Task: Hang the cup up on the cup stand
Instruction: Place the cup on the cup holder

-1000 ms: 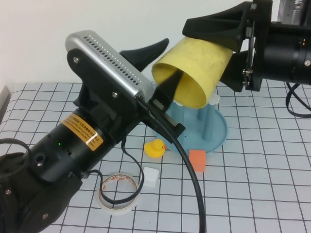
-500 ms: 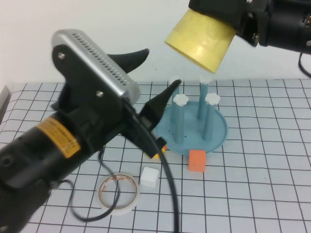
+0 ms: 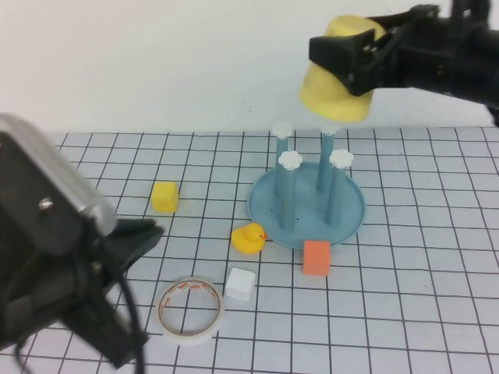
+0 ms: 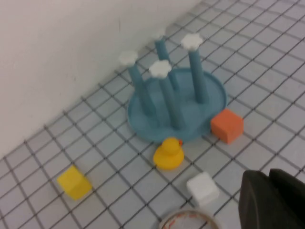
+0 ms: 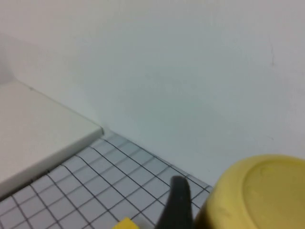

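Note:
The pale-yellow cup (image 3: 335, 84) hangs mouth down in my right gripper (image 3: 352, 48), which is shut on its sides, high at the back right. Its rim sits just above the white cap of the back right post of the cup stand (image 3: 352, 218), a blue dish with four capped posts. In the right wrist view the cup's base (image 5: 259, 193) fills the corner beside one dark finger (image 5: 177, 204). My left gripper (image 3: 136, 292) is closed and empty at the near left, well away from the stand. The stand also shows in the left wrist view (image 4: 217, 93).
On the grid mat lie a yellow cube (image 3: 164, 196), a rubber duck (image 3: 249, 238), an orange cube (image 3: 316, 257), a white cube (image 3: 240, 284) and a tape roll (image 3: 191, 309). The duck and the orange cube lie against the stand's near rim. A white wall stands behind.
My left arm has let go and pulled back to the near left. My right gripper has turned the cup mouth down and brought it over the stand's back right post.

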You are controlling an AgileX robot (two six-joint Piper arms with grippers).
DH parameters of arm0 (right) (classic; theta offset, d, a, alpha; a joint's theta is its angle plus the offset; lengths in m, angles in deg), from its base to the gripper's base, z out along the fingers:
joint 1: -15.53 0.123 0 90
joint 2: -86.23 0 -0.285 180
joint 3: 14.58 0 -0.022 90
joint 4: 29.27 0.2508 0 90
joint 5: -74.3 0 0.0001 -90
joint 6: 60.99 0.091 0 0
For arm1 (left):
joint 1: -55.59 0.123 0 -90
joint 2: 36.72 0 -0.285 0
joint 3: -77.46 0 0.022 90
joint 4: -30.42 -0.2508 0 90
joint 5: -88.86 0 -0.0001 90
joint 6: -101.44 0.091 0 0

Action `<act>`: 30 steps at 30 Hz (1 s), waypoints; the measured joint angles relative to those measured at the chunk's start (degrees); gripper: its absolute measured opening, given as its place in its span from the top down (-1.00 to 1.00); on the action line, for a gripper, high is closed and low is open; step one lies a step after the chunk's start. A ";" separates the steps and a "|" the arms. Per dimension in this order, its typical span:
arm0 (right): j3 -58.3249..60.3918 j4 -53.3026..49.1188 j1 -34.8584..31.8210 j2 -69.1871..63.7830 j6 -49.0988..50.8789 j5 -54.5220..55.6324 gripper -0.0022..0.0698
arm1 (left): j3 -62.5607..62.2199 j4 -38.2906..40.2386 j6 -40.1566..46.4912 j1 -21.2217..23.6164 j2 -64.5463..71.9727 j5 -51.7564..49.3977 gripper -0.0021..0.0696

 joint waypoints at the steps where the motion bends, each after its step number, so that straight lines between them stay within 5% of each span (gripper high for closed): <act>1: -0.93 0.14 0.00 -1.69 -0.55 0.00 -0.66 | 0.00 0.00 -0.12 0.26 -0.83 -1.57 0.93; 16: -20.86 0.26 1.35 -24.32 -12.23 -0.11 -0.66 | 0.00 -8.93 -5.79 0.62 -6.59 -17.66 0.94; 30: -30.23 0.26 1.92 -34.73 -13.70 -0.75 -0.66 | 0.00 -15.85 -9.69 0.62 -6.59 -18.27 0.94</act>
